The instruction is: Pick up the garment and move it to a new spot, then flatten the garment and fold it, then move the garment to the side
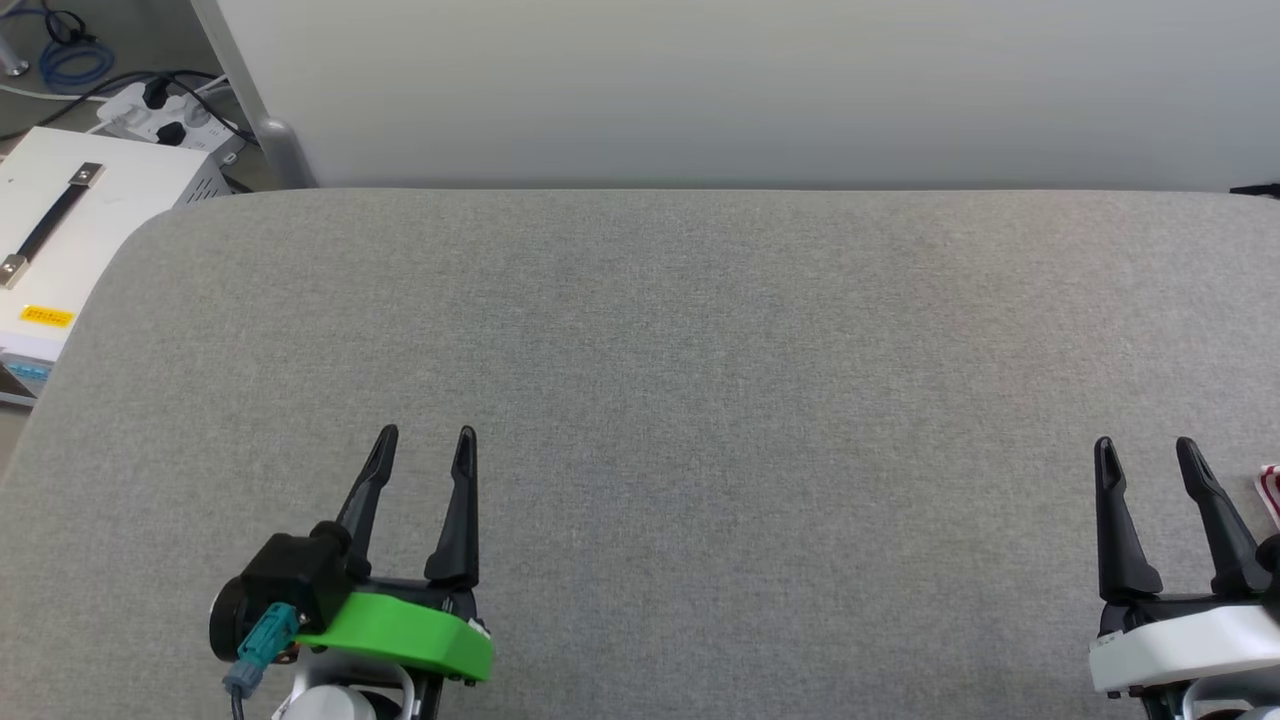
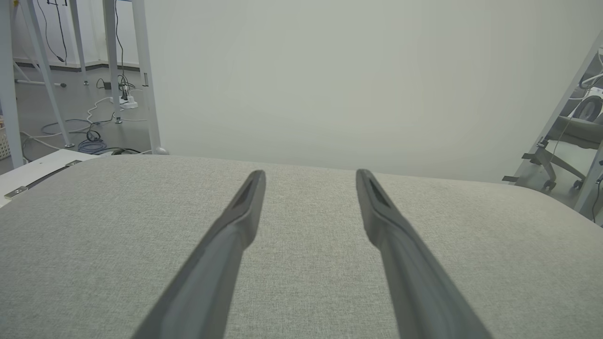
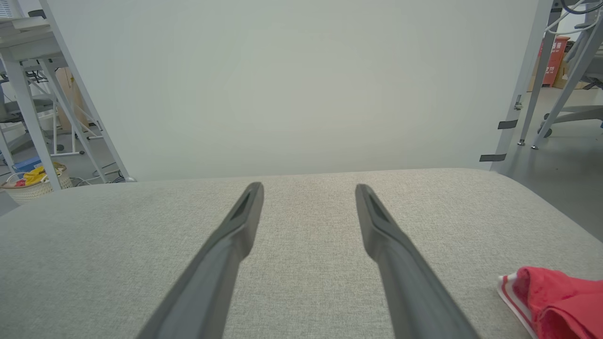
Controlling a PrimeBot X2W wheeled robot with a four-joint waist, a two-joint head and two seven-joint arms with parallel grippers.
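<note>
Hovering, left gripper (image 1: 427, 432) and right gripper (image 1: 1144, 443) gape empty (garment (image 3: 556, 296), seemingly crumpled, lies rightward)

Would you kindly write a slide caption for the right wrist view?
Open right gripper over the grey table, red garment bunched at the view's lower right.

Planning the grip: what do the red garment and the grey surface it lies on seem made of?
The garment: soft red cloth, matte, likely jersey; it rumples into folds. The surface: grey woven fabric, matte; its fine weave shows.
</note>
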